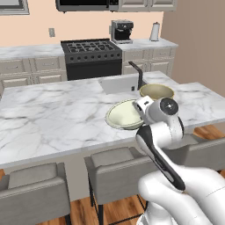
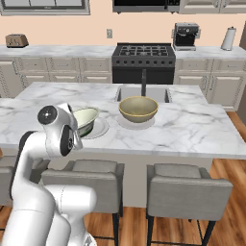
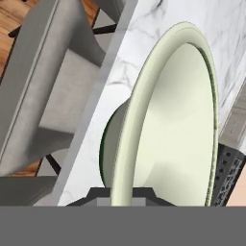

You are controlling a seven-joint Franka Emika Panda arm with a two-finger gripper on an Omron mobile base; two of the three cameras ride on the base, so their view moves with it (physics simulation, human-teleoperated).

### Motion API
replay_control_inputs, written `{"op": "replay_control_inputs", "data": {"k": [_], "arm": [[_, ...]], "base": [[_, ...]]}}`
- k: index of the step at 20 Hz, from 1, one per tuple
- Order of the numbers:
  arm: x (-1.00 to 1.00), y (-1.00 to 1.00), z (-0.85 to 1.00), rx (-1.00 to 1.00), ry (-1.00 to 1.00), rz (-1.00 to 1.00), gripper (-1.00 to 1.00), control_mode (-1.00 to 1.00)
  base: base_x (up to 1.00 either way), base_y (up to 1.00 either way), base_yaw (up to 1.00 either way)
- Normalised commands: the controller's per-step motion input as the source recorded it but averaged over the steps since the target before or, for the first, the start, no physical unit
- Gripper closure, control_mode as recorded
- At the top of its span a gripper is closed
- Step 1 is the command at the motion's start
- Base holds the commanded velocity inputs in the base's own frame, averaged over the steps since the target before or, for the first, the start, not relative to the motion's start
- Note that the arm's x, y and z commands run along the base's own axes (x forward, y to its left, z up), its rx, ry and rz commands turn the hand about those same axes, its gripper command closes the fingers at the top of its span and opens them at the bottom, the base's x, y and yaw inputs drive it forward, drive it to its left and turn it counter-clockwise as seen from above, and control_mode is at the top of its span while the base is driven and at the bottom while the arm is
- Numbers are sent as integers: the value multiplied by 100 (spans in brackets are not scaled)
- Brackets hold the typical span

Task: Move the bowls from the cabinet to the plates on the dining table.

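- Near the front edge of the table (image 1: 52, 127), the claw (image 3: 122, 194) is closed on the rim of a bowl (image 3: 168, 125), one dark finger to each side of the rim in the hand view.
- That held bowl (image 2: 86, 119) sits tilted over a plate (image 2: 98, 129); whether it touches the plate cannot be told.
- From the left base view the same bowl (image 1: 125, 114) shows its pale cream inside, partly behind the white wrist.
- A second bowl (image 2: 138, 108) stands upright further in on the table, just in front of the inset sink (image 2: 129, 92) and the dark faucet (image 2: 143, 81); a pale plate rim (image 2: 122, 121) peeks from under it.
- Grey stools (image 2: 190, 187) are tucked along the table's front edge.
- Behind the table, a black stove (image 2: 143, 60) and a coffee machine (image 2: 185, 36) line the back wall.
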Motion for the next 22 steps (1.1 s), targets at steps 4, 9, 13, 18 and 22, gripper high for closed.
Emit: {"op": "replay_control_inputs", "data": {"k": [4,9,13,18,22], "arm": [[31,-6,2,1,0,4,100,-100],[29,-3,0,0,0,4,100,-100],[37,0,-3,0,0,3,100,-100],[36,0,-20,0,0,5,100,-100],[28,0,-38,0,0,6,100,-100]], "base": [[0,0,0],[0,0,0],[0,0,0],[0,0,0],[0,0,0]]}}
